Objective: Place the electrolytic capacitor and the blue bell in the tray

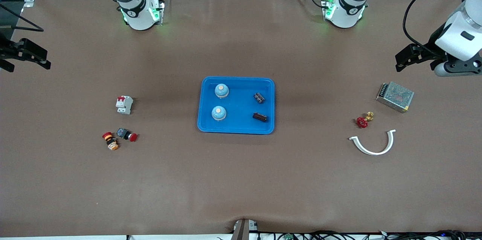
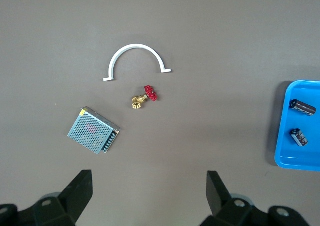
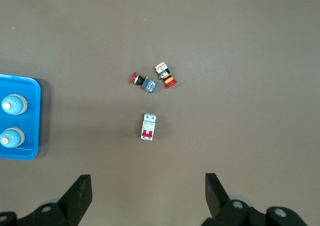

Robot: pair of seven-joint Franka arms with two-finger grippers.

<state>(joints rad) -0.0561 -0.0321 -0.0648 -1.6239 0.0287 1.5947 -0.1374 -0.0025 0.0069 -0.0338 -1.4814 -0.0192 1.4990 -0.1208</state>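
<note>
Two blue bells (image 1: 221, 101) and two electrolytic capacitors (image 1: 259, 107) are contained in the tray (image 1: 236, 129) (partly cropped in both wrist views). The left gripper (image 2: 149, 192) and right gripper (image 3: 147, 194) are held spread, empty, over bare table.

Left gripper (image 2: 148, 196) hangs with fingers spread over bare brown table. Below it lie a white half-ring clip (image 2: 137, 60), a red-handled brass valve (image 2: 144, 97), a mesh-covered power supply (image 2: 93, 130) and a blue tray (image 2: 281, 136) holding 2 capacitors (image 2: 302, 106).
</note>
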